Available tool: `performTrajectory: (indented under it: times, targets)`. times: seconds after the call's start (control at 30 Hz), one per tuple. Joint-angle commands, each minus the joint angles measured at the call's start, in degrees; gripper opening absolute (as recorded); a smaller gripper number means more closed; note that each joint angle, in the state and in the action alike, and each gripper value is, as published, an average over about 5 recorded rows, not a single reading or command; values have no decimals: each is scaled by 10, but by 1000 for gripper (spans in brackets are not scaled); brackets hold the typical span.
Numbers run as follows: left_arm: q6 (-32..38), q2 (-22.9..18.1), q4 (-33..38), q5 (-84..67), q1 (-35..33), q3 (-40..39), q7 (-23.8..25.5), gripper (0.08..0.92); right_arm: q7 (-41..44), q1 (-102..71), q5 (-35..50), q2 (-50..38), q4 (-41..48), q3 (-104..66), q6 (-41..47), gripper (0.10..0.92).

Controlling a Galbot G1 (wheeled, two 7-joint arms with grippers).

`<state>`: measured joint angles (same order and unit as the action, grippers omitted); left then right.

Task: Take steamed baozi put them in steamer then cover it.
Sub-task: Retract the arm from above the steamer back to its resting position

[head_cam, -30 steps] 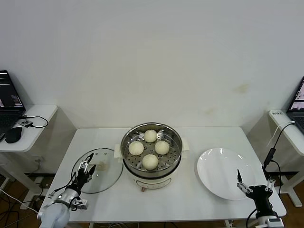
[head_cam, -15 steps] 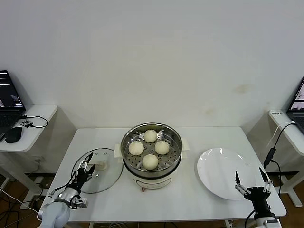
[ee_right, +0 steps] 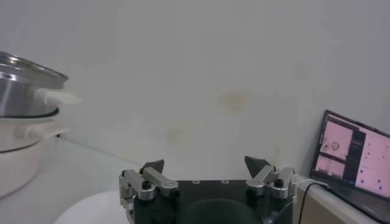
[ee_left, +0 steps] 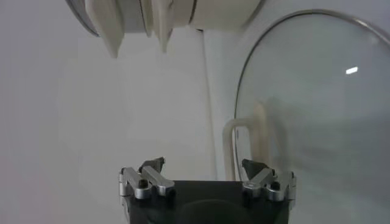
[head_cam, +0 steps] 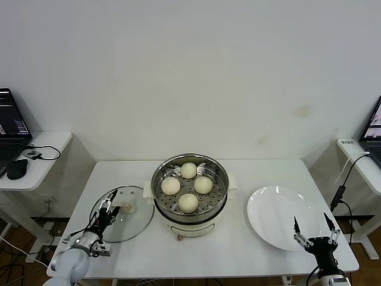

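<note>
All four steamed baozi [head_cam: 188, 186] sit in the steamer [head_cam: 189, 210], my right gripper [head_cam: 314, 232] has backed off the plate [head_cam: 280, 215] with fingers spread, and my left gripper [head_cam: 105, 210], jaws wide, nears the cover [head_cam: 132, 223] beside it.

No text, label, brand or number can be read anywhere: the laptop screen [ee_right: 356, 159] at the right side shows only tiny pink window graphics, and the other laptop [head_cam: 11, 124] at the left side shows nothing legible either.
</note>
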<state>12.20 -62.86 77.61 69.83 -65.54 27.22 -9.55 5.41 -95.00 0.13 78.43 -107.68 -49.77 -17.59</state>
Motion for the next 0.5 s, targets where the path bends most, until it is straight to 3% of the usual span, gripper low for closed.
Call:
performTrajectory:
  times: [0.03, 0.23, 0.5]
  targets:
    - [-1, -2, -26, -1, 26, -3, 1, 823, 0, 0, -3, 1, 1, 2, -1, 823]
    - [-3, -6, -33, -3, 34, -8, 4, 807, 0, 0, -7, 3, 5, 4, -4, 823]
    - [-4, -3, -41, -3, 32, -12, 17, 594, 1, 1, -10, 3, 8, 6, -5, 823]
